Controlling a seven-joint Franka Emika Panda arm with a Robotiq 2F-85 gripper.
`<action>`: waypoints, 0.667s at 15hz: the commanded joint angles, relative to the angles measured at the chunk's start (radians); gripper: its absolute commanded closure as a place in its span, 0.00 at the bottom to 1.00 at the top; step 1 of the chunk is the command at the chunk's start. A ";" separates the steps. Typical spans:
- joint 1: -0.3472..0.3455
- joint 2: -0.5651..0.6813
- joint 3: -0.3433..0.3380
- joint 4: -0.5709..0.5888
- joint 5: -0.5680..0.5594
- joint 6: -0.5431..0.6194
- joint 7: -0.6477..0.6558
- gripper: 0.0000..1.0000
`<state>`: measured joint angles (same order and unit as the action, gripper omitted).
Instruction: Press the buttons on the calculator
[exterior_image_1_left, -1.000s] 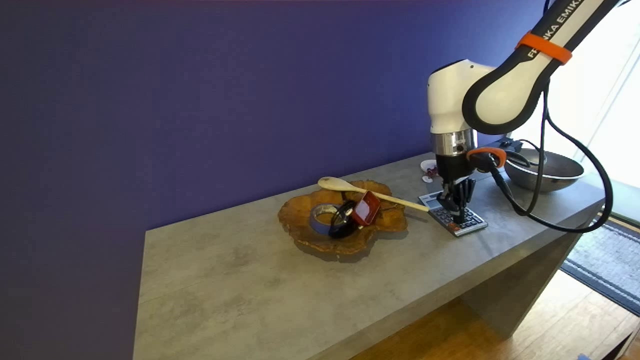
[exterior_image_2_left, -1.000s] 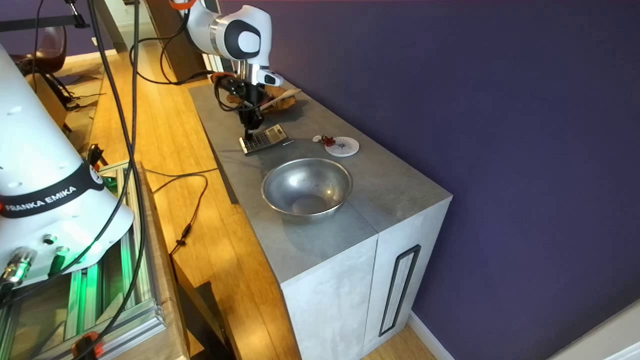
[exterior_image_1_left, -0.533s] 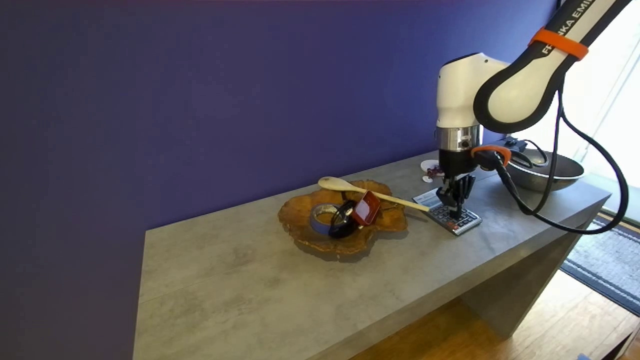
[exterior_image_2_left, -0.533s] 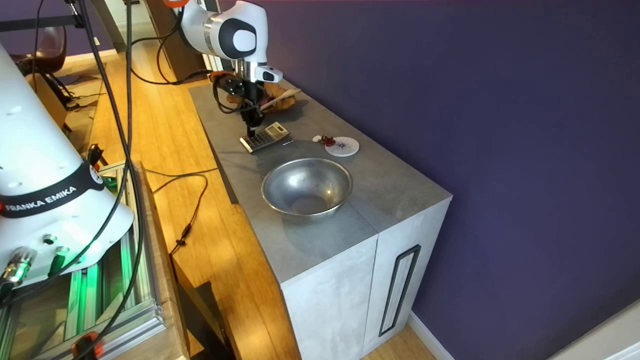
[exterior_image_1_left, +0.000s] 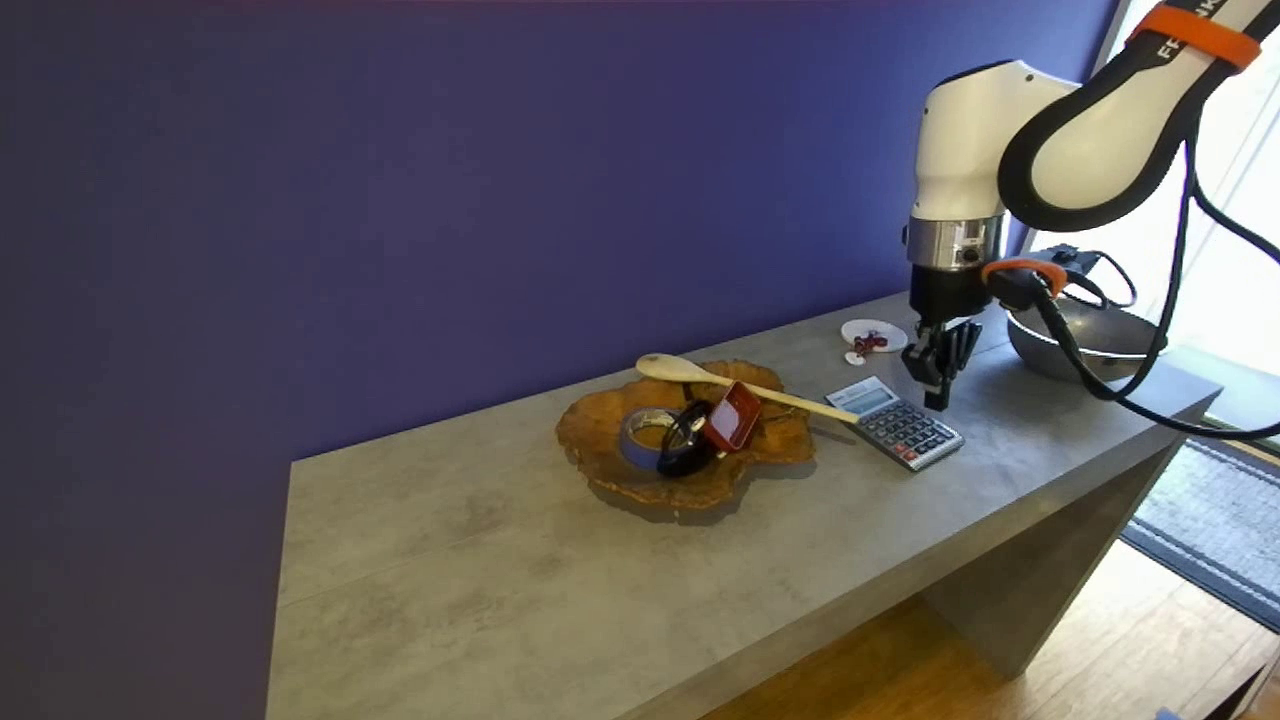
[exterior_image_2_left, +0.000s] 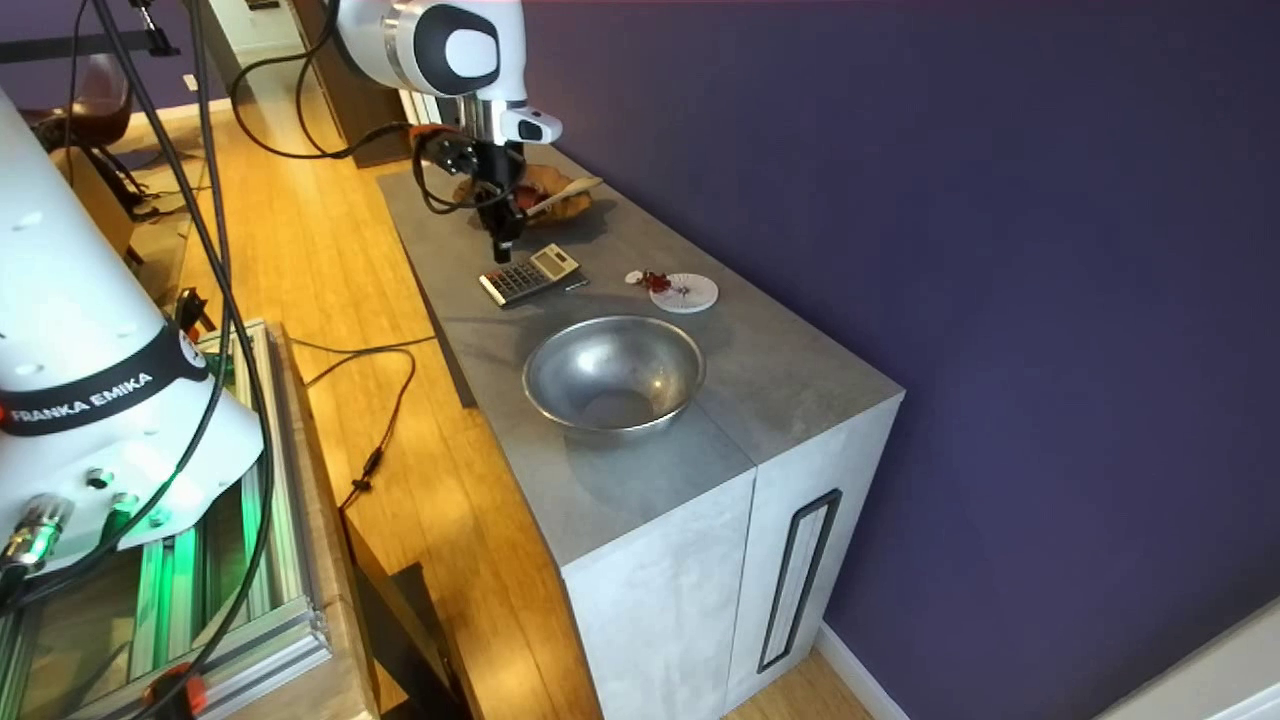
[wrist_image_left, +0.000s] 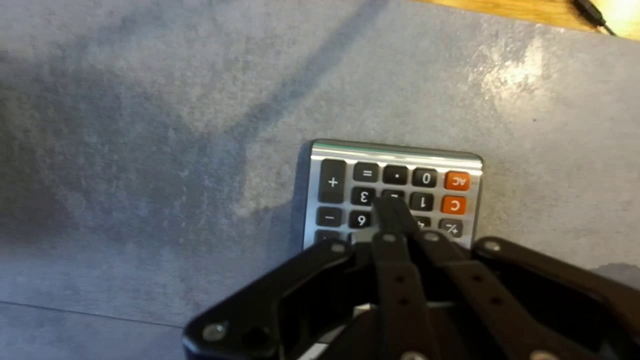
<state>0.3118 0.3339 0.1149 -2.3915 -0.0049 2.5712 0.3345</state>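
The grey calculator (exterior_image_1_left: 896, 428) lies flat on the table near the wooden spoon's handle end. It also shows in an exterior view (exterior_image_2_left: 528, 277) and in the wrist view (wrist_image_left: 345, 155). Its buttons (wrist_image_left: 422, 201) are dark keys with two orange keys in one corner. My gripper (wrist_image_left: 392, 202) is shut with nothing between its fingers. In the wrist view the fingertips cover part of the 2 key and the area below it; the gripper body hides the display. In both exterior views the fingertips (exterior_image_1_left: 938, 400) (exterior_image_2_left: 502, 255) hang above the calculator, apart from it.
A metal bowl (exterior_image_2_left: 570, 362) stands on the table beyond the calculator. A white dish with a small red item (exterior_image_2_left: 690, 293) lies near the wall. A wooden bowl (exterior_image_1_left: 600, 425) holds tape (exterior_image_1_left: 640, 450), a red box (exterior_image_1_left: 733, 417) and a wooden spoon (exterior_image_1_left: 740, 385).
My gripper was down on the calculator's keys; it has risen off them and is now above. The calculator slid slightly between the earliest frames and half a second ago, then stayed put.
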 joint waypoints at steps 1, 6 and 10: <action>-0.028 -0.051 0.001 -0.077 -0.011 0.026 -0.030 1.00; -0.058 -0.022 0.009 -0.115 0.008 0.100 -0.074 1.00; -0.061 0.003 0.014 -0.132 0.018 0.217 -0.084 1.00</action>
<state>0.2644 0.3285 0.1134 -2.5006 -0.0046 2.7096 0.2728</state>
